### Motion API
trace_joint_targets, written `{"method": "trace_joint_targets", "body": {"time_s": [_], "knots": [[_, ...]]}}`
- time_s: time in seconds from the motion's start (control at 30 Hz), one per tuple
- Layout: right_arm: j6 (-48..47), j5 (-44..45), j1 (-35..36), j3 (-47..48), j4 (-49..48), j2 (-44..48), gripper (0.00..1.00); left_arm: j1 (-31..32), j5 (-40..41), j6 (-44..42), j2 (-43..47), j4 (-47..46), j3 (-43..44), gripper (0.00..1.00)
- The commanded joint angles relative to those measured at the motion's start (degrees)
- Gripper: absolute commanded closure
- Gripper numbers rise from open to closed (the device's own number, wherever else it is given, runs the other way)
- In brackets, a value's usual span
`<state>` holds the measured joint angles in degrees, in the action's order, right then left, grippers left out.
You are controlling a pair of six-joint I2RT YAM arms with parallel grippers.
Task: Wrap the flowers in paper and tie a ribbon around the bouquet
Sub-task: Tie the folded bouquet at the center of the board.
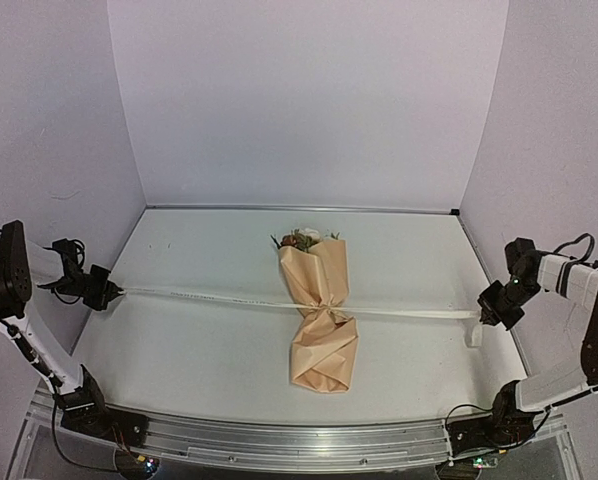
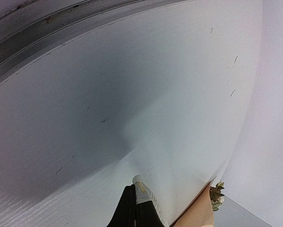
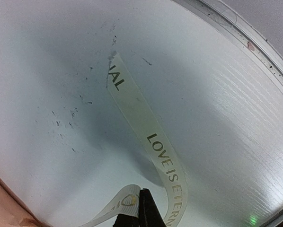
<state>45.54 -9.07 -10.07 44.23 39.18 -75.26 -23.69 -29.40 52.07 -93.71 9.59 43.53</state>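
The bouquet [image 1: 319, 310] lies in the middle of the table, tan paper [image 1: 324, 350] wrapped round the flowers [image 1: 304, 240], whose heads point to the back wall. The cream ribbon [image 1: 209, 297] is knotted round the paper's waist and stretched taut to both sides. My left gripper [image 1: 114, 292] is shut on the ribbon's left end at the table's left side; in its wrist view the ribbon [image 2: 145, 196] shows between the black fingers [image 2: 128, 208]. My right gripper [image 1: 486, 315] is shut on the right end, and a loose tail with lettering [image 3: 146, 132] hangs down to the table.
The white table [image 1: 199, 350] is walled by pale panels at left, back and right. A metal rail [image 1: 279, 440] runs along the near edge between the arm bases. A corner of the paper [image 2: 198, 215] and some leaves [image 2: 216, 195] show in the left wrist view.
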Motion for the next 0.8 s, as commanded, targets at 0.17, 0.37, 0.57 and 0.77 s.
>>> {"method": "trace_joint_targets", "body": {"time_s": [0.17,0.37,0.57,0.77], "knots": [[-2.10,6.41,0.03,2.04,1.33,-0.20,1.00,-6.78,12.97,3.51,0.42,-5.38,0.97,1.00],[-9.11,5.36,9.08,5.43,4.23,-3.03,1.00,1.38,13.79,0.57,1.31,-4.60,1.76,1.00],[-13.07,4.68,13.83,7.18,7.47,-4.31,0.78,4.53,13.59,-1.17,1.90,-4.89,0.48,0.71],[-17.98,8.11,17.25,9.15,10.93,-2.96,0.31,11.18,16.91,-4.12,6.15,-0.87,3.07,0.23]]}}
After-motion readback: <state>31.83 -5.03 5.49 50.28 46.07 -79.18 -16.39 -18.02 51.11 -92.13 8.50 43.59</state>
